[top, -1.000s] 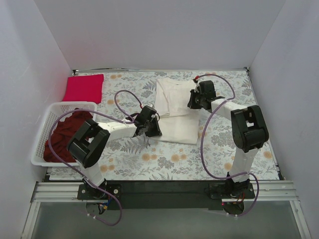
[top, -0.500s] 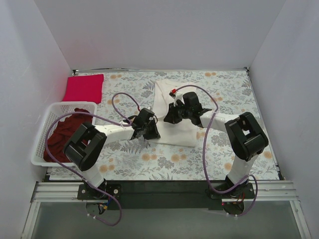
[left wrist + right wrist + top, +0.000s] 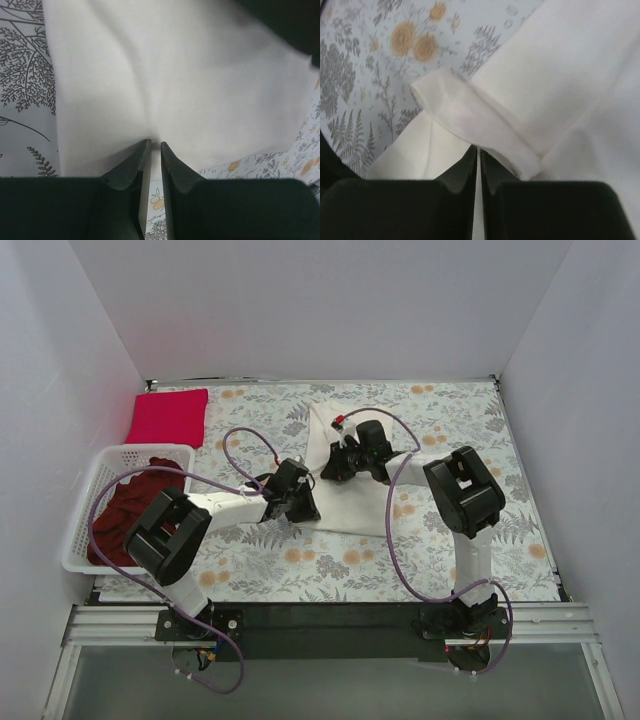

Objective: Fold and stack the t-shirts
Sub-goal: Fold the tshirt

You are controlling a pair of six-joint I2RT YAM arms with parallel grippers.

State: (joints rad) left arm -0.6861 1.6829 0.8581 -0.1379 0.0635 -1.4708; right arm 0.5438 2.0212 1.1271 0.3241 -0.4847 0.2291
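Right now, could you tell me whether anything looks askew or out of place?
Yes: the cream t-shirt is half folded, one hemmed corner flipped over at the right pincer; the maroon t-shirt lies crumpled in the basket.

white shirt (image 3: 355, 502): cream, plain side up, partly folded and lying flat; its near edge is pinched between the jaws of the left gripper (image 3: 154, 146), and a doubled-over hem is caught at the jaws of the right gripper (image 3: 477, 150).
pink shirt (image 3: 168, 416): crimson, folded into a flat square, well apart from both jaws.
maroon shirt (image 3: 125, 510): dark, crumpled heap, well to the left of the left jaws.
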